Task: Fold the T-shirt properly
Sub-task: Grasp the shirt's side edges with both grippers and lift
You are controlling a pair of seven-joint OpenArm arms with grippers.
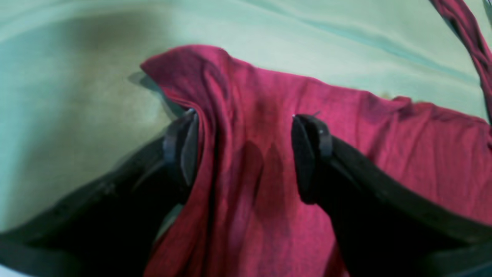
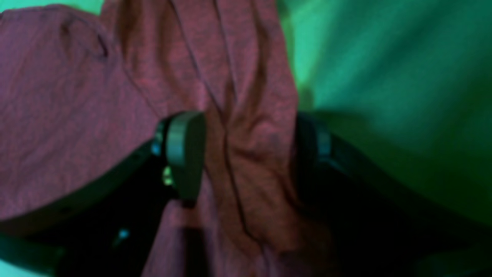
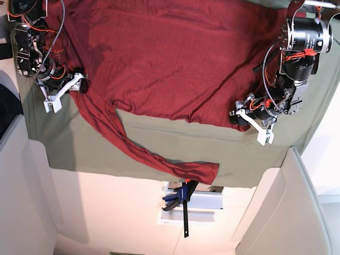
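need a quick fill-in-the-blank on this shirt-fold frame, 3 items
1. The T-shirt lies on a ____ cloth.
2. Shirt fabric bunches between the fingers of ____ tools, left and right.
3. In the base view, one long twisted part of the shirt trails toward the cloth's edge nearest the blue ____.

Missing words: green; both; clamp
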